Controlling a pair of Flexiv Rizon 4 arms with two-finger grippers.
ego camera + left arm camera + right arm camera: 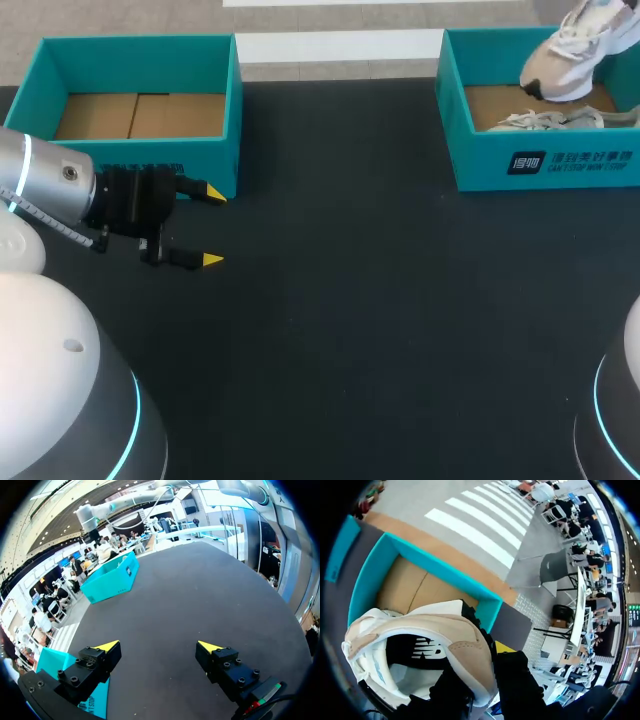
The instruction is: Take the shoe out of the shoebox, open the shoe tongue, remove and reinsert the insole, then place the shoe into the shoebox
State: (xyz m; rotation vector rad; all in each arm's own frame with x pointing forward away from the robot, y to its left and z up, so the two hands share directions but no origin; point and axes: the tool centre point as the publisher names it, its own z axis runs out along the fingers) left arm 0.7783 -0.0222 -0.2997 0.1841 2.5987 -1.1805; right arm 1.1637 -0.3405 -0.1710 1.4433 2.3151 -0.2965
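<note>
The black worktop (380,330) carries two teal shoeboxes at its far edge, well apart. The left shoebox (236,110) shows only its bare cardboard floor. The right shoebox (480,165) has a second sneaker (550,120), white, lying on its side inside.

My left arm comes in low beside the left shoebox, level with the worktop. Above the right shoebox hangs the beige-and-white sneaker (570,55), clear of the walls and tilted. This is the last step in hand: the shoe is back over the box, but not yet put in.

In the right wrist view the sneaker (420,645) fills the foreground, its opening turned toward the camera, with the box's cardboard floor (415,590) under it. The right gripper (487,650) is clamped on the padded heel collar, one finger on each side of the wall. That hold likely serves to let the shoe down into the box.

The left gripper (212,227) stands with its fingers wide apart and nothing between them. Its wrist view shows the left gripper (157,647) facing bare worktop, probably done with its share of the work.
</note>
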